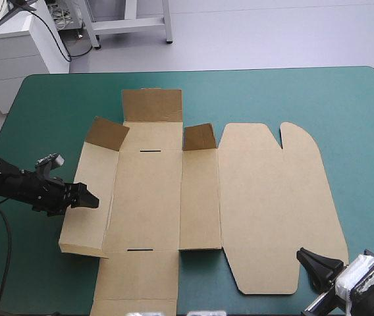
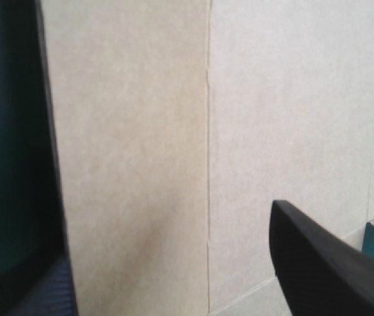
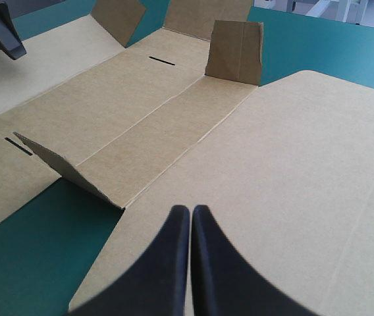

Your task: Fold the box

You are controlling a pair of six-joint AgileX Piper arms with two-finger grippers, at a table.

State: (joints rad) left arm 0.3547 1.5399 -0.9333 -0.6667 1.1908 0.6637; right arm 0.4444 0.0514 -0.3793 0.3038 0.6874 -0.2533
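The left gripper [image 1: 89, 199] stands wide open at the left flap [image 1: 89, 227] of the flat brown board box [image 1: 147, 197], likely to raise it; the right gripper [image 3: 191, 217], fingers together, hovers by the lid [image 1: 272, 197]

The box [image 1: 266, 197] is brown board, matt and faintly fibrous, with its scored creases pressed smooth. The cover [image 1: 345, 105] is teal-green, matt and even. The right gripper [image 3: 189, 212] is black, smooth, plastic-like, with a dull sheen.
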